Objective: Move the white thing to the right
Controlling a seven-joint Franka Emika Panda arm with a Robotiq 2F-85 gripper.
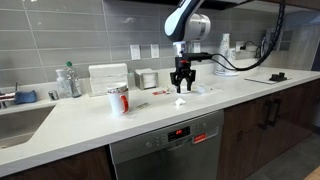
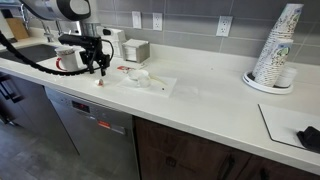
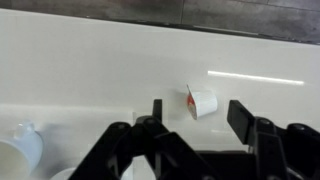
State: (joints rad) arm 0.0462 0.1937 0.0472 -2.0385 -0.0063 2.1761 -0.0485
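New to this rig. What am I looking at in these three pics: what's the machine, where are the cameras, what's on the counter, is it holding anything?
It is a single robot arm over a pale kitchen counter, ending in a black two-fingered pincer. Two pictures come from cameras standing apart from the robot; the third comes from a camera on its wrist, looking past the fingers. On the counter: a red-and-white mug, a stack of paper cups, and a small white lump-like thing with a red edge, which the wrist view shows lying between the open fingers. The pincer hovers above it, holding nothing.
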